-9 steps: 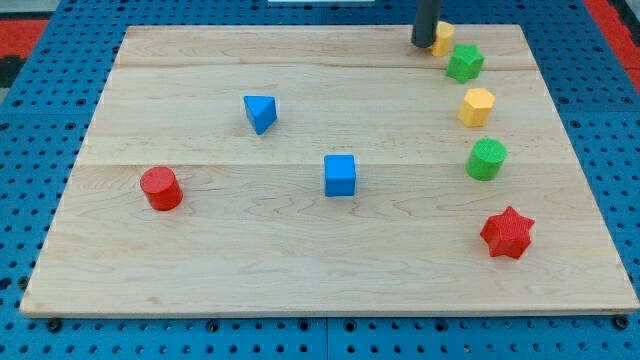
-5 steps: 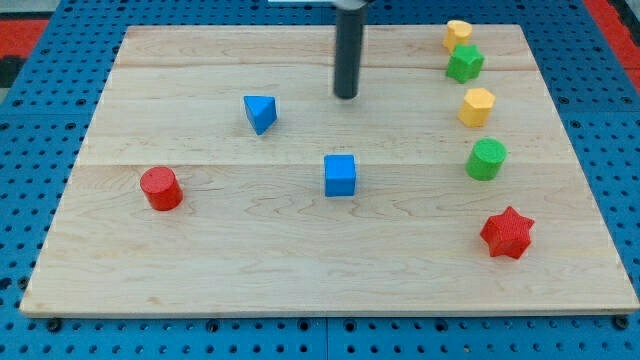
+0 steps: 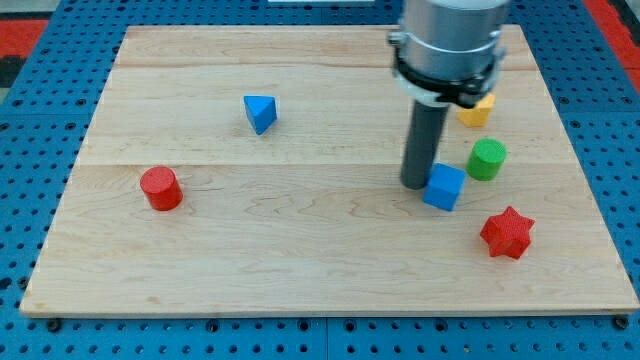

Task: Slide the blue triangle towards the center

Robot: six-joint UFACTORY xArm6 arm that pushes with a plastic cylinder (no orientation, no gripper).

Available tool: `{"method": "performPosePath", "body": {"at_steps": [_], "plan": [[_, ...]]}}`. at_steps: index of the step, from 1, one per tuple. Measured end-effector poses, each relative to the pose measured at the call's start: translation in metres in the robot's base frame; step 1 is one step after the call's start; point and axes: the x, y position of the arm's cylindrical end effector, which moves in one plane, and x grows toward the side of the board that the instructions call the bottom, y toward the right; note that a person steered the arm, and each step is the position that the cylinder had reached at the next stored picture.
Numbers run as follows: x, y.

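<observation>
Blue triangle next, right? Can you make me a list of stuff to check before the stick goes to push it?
1. My tip near the blue triangle: not ok, it sits far toward the view's right.
2. Tip free of other blocks: not ok, it touches the blue cube.
3. Triangle still off-centre, needing a push: ok.
4. Open path from triangle to centre: ok.
5. Red cylinder out of the way: ok.
6. Blocks behind the arm: cannot tell.

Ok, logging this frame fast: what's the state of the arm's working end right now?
No pincer: the arm ends in a rod, holding nothing.
My tip is down on the board, touching the blue cube on its left, far from the blue triangle.
</observation>
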Motion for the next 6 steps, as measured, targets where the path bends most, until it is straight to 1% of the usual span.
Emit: {"method": "performPosePath", "body": {"at_steps": [2, 3, 4, 6], "plan": [[0.027, 0.008], [0.027, 0.026], [0.023, 0.015], [-0.024, -0.096]]}}
